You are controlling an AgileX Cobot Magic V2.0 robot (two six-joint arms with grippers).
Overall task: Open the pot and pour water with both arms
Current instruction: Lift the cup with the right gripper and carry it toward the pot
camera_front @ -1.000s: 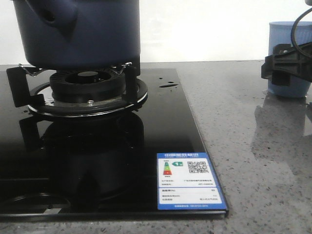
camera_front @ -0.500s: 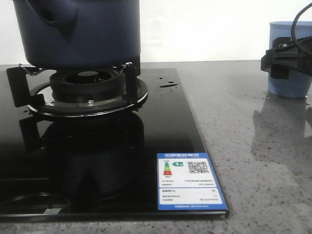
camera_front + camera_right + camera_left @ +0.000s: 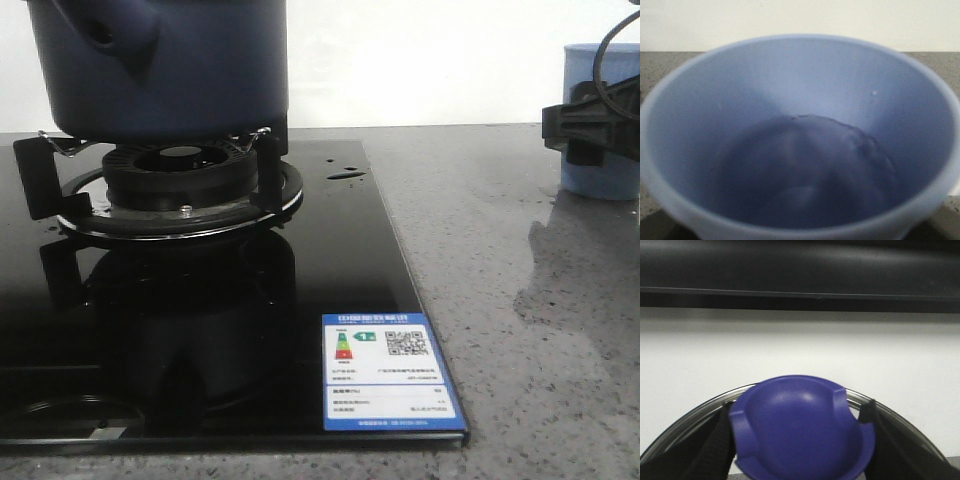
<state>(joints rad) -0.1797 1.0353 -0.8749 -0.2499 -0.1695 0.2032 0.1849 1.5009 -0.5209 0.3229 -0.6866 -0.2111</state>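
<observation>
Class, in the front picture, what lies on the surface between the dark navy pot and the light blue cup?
Front view: only glossy black hob glass and bare speckled grey countertop separate pot from cup.

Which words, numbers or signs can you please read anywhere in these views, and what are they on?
Blue-and-white rectangular energy label on the glossy black glass cooktop: QR code and coloured efficiency arrows visible; its Chinese header and small print are too small to read.
No other text is legible.

Plain white wall (image 3: 430, 60) behind a grey speckled stone countertop (image 3: 520, 330), glossy with soft reflections.
</observation>
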